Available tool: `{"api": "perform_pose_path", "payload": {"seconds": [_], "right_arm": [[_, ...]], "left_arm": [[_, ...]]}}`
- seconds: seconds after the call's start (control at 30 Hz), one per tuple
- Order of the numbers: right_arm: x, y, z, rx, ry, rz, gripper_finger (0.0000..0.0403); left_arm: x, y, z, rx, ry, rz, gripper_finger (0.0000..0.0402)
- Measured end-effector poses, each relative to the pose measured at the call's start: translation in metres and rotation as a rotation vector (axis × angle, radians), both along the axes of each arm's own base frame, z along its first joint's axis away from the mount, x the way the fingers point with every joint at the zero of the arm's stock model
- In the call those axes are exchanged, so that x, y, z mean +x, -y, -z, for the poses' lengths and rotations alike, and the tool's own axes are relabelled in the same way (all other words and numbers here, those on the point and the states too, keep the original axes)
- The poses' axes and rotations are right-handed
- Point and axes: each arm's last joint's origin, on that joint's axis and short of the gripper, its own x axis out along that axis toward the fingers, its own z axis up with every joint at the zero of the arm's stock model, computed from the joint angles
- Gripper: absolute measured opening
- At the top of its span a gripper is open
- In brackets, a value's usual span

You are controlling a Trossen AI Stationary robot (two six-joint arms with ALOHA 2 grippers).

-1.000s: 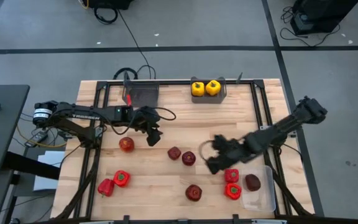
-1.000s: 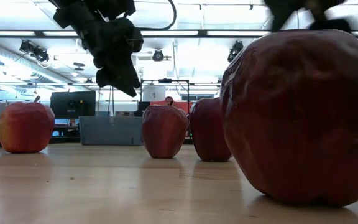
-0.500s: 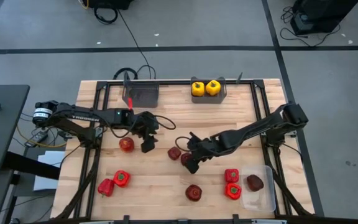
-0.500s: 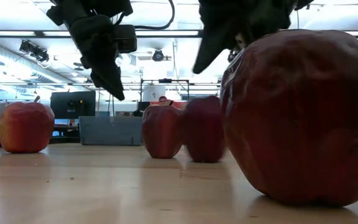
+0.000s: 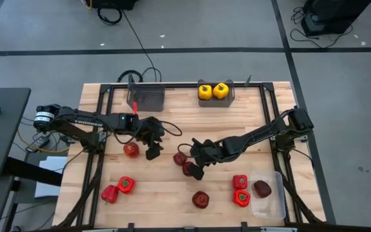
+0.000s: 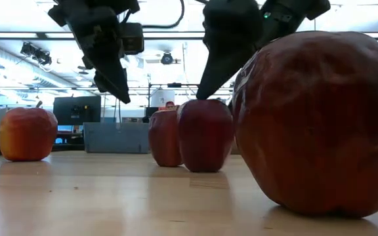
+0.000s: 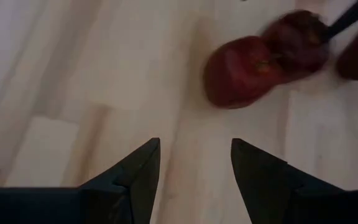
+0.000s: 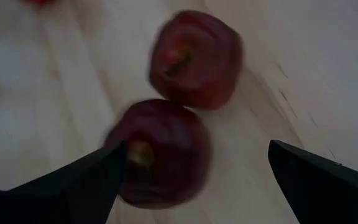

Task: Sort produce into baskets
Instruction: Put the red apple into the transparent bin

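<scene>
Nearest us in the low view sits a large dark apple [image 6: 317, 124], the one by the near edge of the desk [image 5: 166, 193] in the high view. On the near right, the clear tray [image 5: 270, 205] holds one apple [image 5: 261, 188]; two red peppers [image 5: 240, 190] lie just to its left, and two more red peppers [image 5: 118, 189] lie at the near left.

In the middle of the desk we see the change. A second ago the right tool [image 5: 196, 160] hung near the tray; it has since swept left and now stands over the pair of dark apples [image 5: 185, 163] at mid-desk. Its fingers [image 8: 319, 180] are spread wide, one over the nearer apple [image 8: 160, 155] and the other over bare desk, holding nothing. That apple has slid a little nearer and left in the low view, so we judge that a finger nudged it. A grasp appears close, and the tray the likely goal.

The left tool [image 5: 152, 149] has moved a little nearer, to hang just right of the lighter red apple [image 5: 131, 149]. Its fingers [image 7: 135, 177] are parted and empty, with bare desk between them.

At the far edge, one grey bin [image 5: 148, 98] holds nothing that we can make out, and the other [image 5: 215, 100] holds both yellow peppers [image 5: 212, 91]. We judge the yellow sort complete, the rest barely begun.
</scene>
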Motion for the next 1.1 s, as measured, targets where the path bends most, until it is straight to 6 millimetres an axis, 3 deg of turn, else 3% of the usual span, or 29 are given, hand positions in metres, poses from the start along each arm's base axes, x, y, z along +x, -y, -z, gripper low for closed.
{"api": "perform_pose_path", "payload": {"seconds": [0.3,0.7,0.87,1.1], "right_arm": [[-0.002,-0.006,-0.004,-0.086,0.009,-0.281,0.04],[0.006,-0.015,-0.006,-0.315,0.143,-0.587,0.04],[0.013,-0.015,0.015,-0.272,0.111,-0.611,0.04],[0.011,-0.013,0.023,-0.249,0.042,-0.528,0.0386]], "left_arm": [[0.006,0.04,-0.007,0.11,0.128,0.103,0.0203],[0.006,0.066,-0.013,0.114,0.216,0.067,0.0203],[0.004,0.069,-0.013,0.109,0.212,0.032,0.0203],[0.004,0.07,-0.012,0.077,0.201,-0.009,0.0203]]}}
